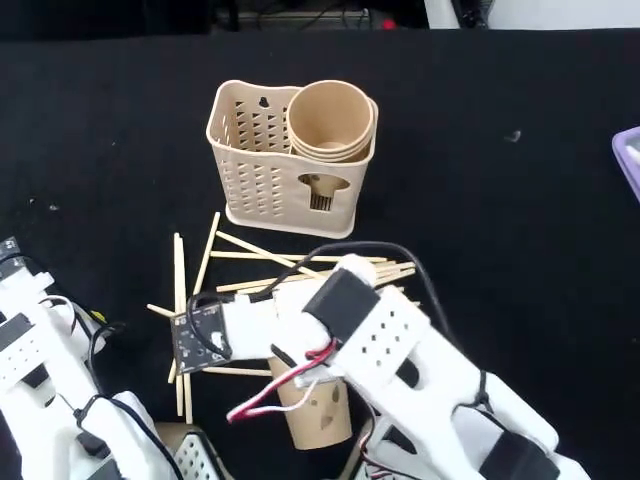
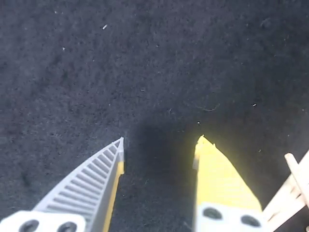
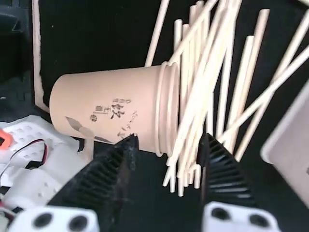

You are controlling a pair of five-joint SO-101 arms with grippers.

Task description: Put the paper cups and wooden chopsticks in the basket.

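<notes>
Paper cups (image 1: 331,118): tan, nested and upright at one end of the cream perforated plastic basket (image 1: 262,160). One loose stack of printed cups (image 3: 111,113) lies on its side on the black table (image 1: 500,250).
Wooden chopsticks (image 1: 250,270): pale sticks scattered in front of the basket, some crossing the loose stack's rim.
Right gripper (image 3: 169,139): fingers spread above rim and stick ends, seemingly lined up for a pickup.
Left gripper (image 2: 160,140): fingers apart over bare table, apparently waiting.
Hidden: the right arm covers most of the loose stack from above.
</notes>
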